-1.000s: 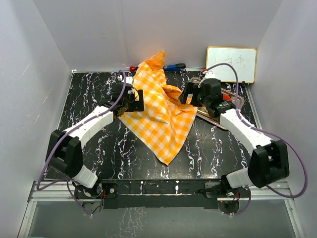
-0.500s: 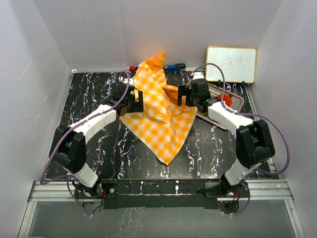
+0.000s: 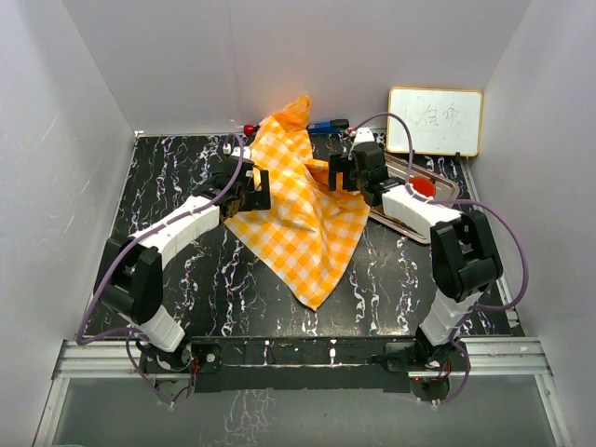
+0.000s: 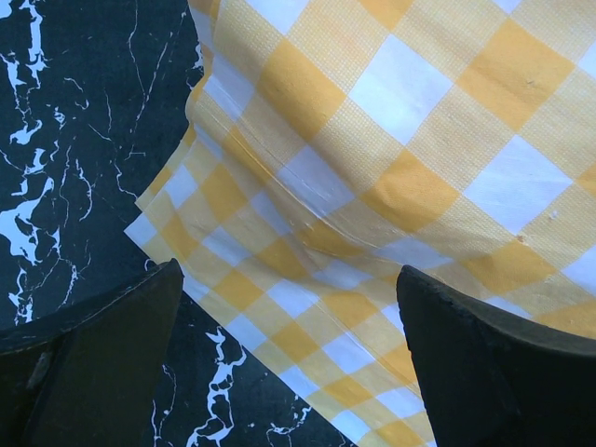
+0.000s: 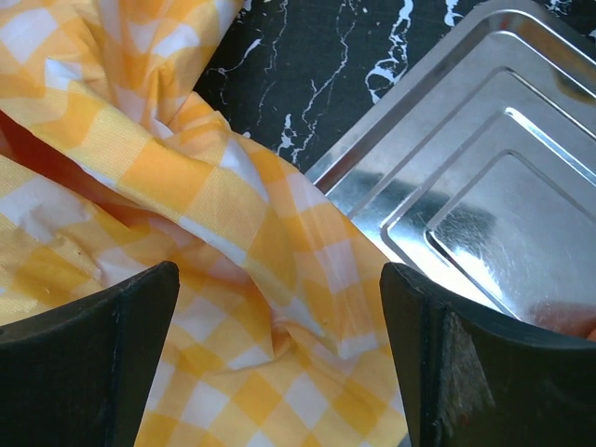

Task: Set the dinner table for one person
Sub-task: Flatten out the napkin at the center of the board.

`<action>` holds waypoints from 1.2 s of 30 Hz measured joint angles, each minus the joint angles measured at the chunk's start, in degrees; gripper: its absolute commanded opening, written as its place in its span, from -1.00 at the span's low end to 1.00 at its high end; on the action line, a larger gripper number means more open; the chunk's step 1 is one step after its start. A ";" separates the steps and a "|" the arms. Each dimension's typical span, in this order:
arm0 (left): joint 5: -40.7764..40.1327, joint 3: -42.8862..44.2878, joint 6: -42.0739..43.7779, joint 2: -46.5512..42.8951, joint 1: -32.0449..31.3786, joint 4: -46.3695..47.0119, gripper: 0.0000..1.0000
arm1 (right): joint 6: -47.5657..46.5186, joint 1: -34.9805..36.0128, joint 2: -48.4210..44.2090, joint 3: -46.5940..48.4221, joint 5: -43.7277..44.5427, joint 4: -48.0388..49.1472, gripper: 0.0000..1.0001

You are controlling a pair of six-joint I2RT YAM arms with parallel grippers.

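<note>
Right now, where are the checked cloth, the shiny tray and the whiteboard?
checked cloth (image 3: 307, 223), top view, middle of the cloth.
shiny tray (image 5: 494, 223), right wrist view, its bare stepped floor.
whiteboard (image 3: 435, 121), top view, centre of its white face.

The cloth (image 3: 307, 223) lies on the middle of the bench (image 3: 177, 177). One corner points to the front, and the back corner leans up on the back wall. The tray (image 5: 484, 168) sits on the bench to the right of the cloth, touching its right edge. A small round thing (image 3: 424, 186) lies in the tray. A whiteboard (image 3: 435, 120) stands behind the tray, in the back right corner. A marker (image 3: 326, 124) lies at the back edge, just right of the cloth's back corner. The left pincer (image 3: 251, 191) hangs over the cloth's left edge. The right pincer (image 3: 343, 175) hangs over the cloth's right edge, beside the tray.
</note>
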 measured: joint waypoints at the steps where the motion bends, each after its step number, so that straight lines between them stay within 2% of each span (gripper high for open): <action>1: 0.00 0.00 -0.07 0.24 0.00 0.00 0.97 | 0.02 0.00 0.39 0.00 -0.63 0.79 0.62; 6: 0.00 0.00 -0.24 0.57 0.00 -0.17 0.97 | 0.15 0.00 3.02 0.00 -2.27 2.51 0.19; 7: -0.02 0.00 -0.24 0.57 0.00 -0.17 0.97 | 0.22 0.00 3.67 0.00 -2.58 2.67 -0.01; 8: -0.02 0.00 -0.24 0.57 0.00 -0.20 0.97 | 0.22 0.00 4.37 0.02 -2.99 2.82 -0.31; 9: -0.04 0.00 -0.24 0.57 0.00 -0.22 0.97 | 0.15 0.00 5.09 0.02 -3.41 2.93 -0.72; 10: -0.04 0.00 -0.24 0.57 0.00 -0.22 0.97 | 0.07 0.00 5.84 0.04 -3.65 2.97 -1.00; 16: -0.72 0.00 -0.26 0.57 0.00 -0.92 0.92 | 0.50 0.00 9.75 2.60 -4.72 0.83 -1.00; 23: -2.29 0.00 -0.46 0.55 0.00 -1.46 0.94 | 0.44 0.02 7.72 10.32 -1.46 -6.47 -1.00; 26: -2.67 0.00 -0.83 0.55 0.00 -1.77 0.94 | 0.46 0.02 4.20 17.73 -0.31 -10.45 -1.00; 29: -2.89 0.00 -1.09 0.55 0.00 -2.23 0.94 | 0.55 0.02 -1.60 23.47 -0.11 -10.54 -1.00; 36: -3.78 0.00 -1.11 0.33 0.00 -2.75 0.95 | 0.68 0.04 -19.43 27.76 -1.46 -6.58 -1.00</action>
